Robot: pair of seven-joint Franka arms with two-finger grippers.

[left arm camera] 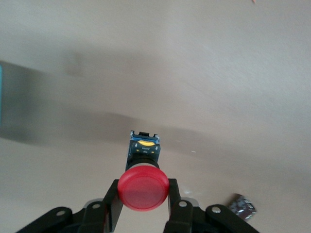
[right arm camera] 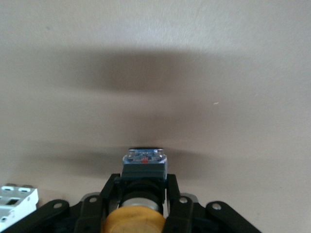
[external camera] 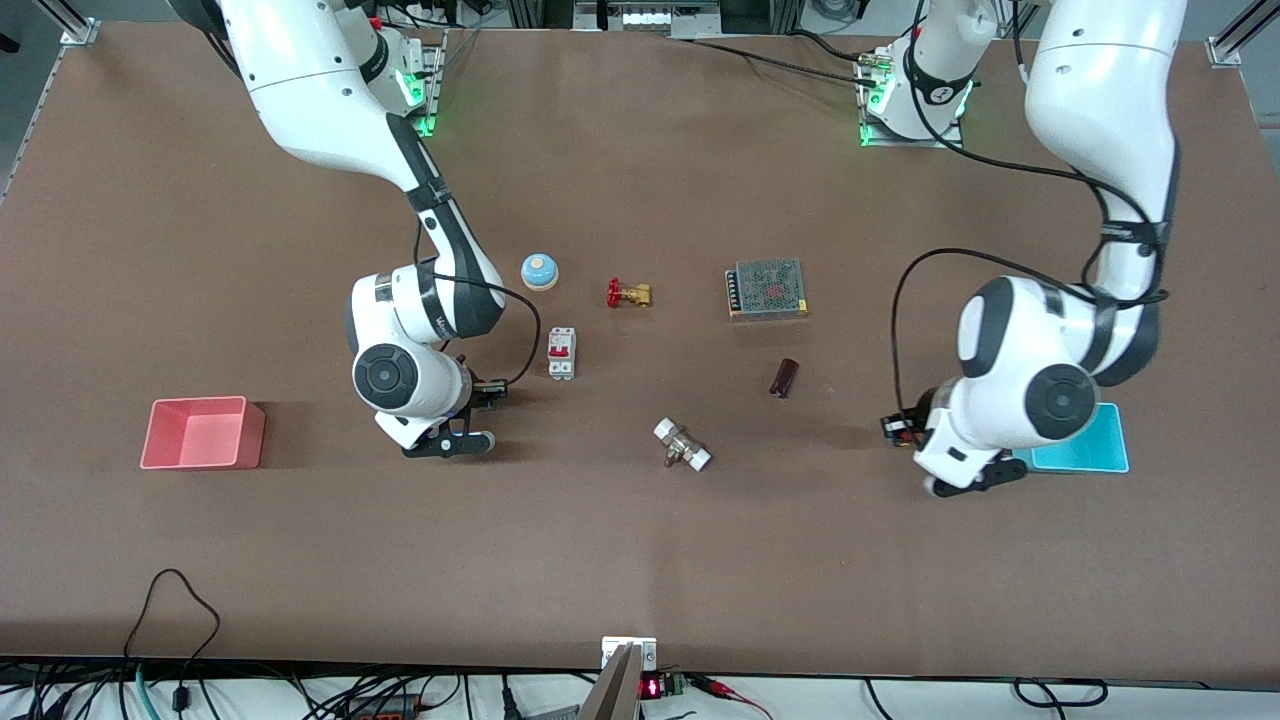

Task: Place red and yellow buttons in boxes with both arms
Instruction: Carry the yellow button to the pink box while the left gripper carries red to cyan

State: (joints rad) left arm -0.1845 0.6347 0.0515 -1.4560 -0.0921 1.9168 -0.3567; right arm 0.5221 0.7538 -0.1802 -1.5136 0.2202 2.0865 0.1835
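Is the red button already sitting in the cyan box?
No. The left wrist view shows the red button clamped between the left gripper fingers above the bare tabletop, not in the cyan box.

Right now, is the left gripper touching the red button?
Touching. The left wrist view shows the left gripper with a finger pressed against each side of the red button.

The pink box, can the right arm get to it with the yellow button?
Probably yes. The right gripper is shut on the yellow button, and only bare table lies between it and the pink box toward the right arm's end. Nothing stands in the way.
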